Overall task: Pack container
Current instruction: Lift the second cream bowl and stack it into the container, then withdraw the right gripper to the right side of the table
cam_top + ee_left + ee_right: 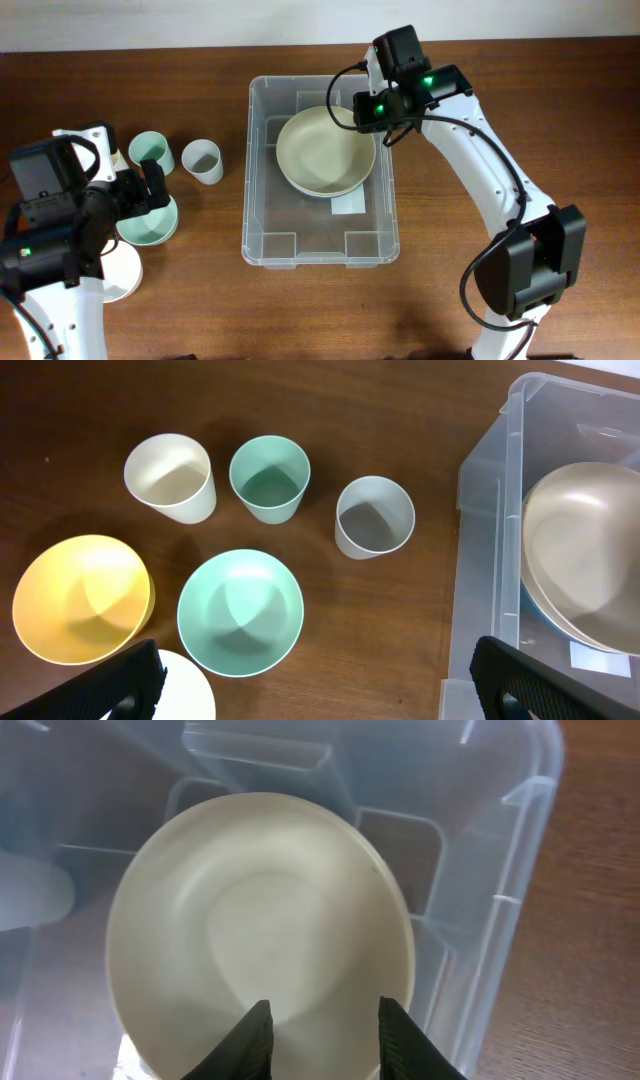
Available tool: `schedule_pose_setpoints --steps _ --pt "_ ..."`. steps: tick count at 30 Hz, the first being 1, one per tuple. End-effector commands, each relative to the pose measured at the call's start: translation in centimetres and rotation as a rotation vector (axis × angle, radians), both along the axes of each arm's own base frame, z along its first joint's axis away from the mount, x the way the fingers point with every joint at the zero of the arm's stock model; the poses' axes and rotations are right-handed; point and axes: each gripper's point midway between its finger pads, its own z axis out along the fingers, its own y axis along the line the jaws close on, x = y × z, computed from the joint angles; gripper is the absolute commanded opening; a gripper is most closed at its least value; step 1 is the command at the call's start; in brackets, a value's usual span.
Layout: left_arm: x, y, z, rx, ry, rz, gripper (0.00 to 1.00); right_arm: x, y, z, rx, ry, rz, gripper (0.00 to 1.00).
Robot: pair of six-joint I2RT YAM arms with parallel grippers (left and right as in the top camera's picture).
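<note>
My right gripper (pixel 322 1015) hangs with its jaws parted and nothing pinched. Right beneath and ahead of them the cream bowl (pixel 260 920) lies inside the container (pixel 500 870), whose clear walls rise past the bowl on every side. I judge that bin light, slick and a little springy. If it slides, its moulded rim is the only place to grip. The bowl looks like hard, smooth plastic, best pinched by its rim.

My left gripper (pixel 315 660) is spread wide and holds nothing. Just ahead of its jaws sits the mint bowl (pixel 240 610), with the yellow bowl (pixel 80 600) close to its left. Farther ahead stand the grey cup (pixel 373 517), the green cup (pixel 268 478) and the cream cup (pixel 170 477), all upright and apart. The container's wall is off to the right. Any load must clear that wall, and the cream bowl already fills much of the floor.
</note>
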Motion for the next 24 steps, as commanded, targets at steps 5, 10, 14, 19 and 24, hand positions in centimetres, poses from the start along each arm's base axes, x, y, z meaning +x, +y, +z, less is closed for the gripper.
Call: schedule_pose_setpoints --steps 5,10,14,19,24 --pt "0.3 -0.2 0.6 0.007 -0.016 -0.022 1.0 0.9 -6.8 8.0 -0.179 -0.242 -0.245 0.36" --pt "0.3 -0.2 0.7 0.007 -0.018 -0.022 1.0 0.4 -14.5 13.7 -0.138 -0.354 -0.505 0.99" --pt "0.4 -0.2 0.8 0.01 -0.026 -0.022 1.0 0.0 -20.3 14.0 -0.073 -0.324 -0.6 0.99" --pt "0.4 -0.2 0.8 0.01 -0.025 -0.022 1.0 -3.6 -27.7 11.4 -0.066 -0.158 -0.814 0.99" --pt "0.4 -0.2 0.8 0.01 -0.025 -0.022 1.0 -9.1 -31.0 9.1 -0.046 0.052 -0.954 0.99"
